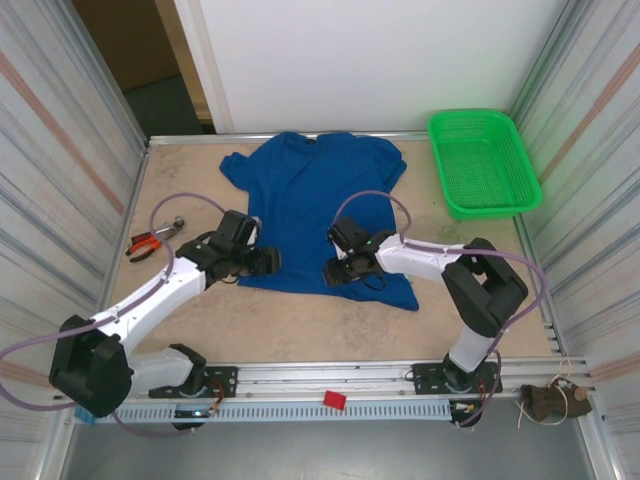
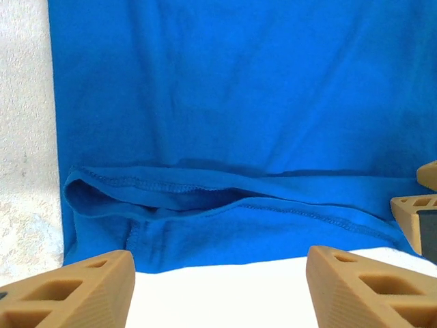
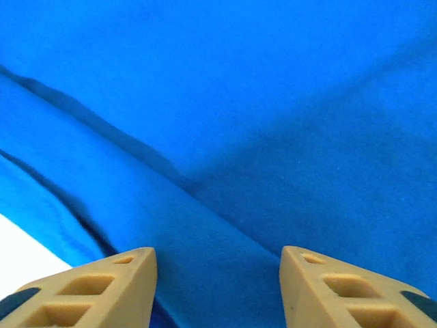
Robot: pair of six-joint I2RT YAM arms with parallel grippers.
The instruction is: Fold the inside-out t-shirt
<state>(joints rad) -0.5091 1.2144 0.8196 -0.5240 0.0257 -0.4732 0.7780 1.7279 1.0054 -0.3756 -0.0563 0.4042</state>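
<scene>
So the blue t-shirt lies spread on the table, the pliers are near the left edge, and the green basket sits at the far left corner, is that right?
Not quite: the green basket sits at the far right corner, not the far left, as the top external view shows. The blue t-shirt does lie spread on the table, and the pliers are near the left edge.

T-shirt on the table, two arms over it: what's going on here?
A blue t-shirt lies spread flat on the table, collar at the far side. Both arms reach over its near hem: the left gripper at the left corner, the right gripper further right, above the cloth. Both have their fingers apart and hold nothing. The shirt is not yet folded. A green basket and pliers sit off to the sides.
</scene>
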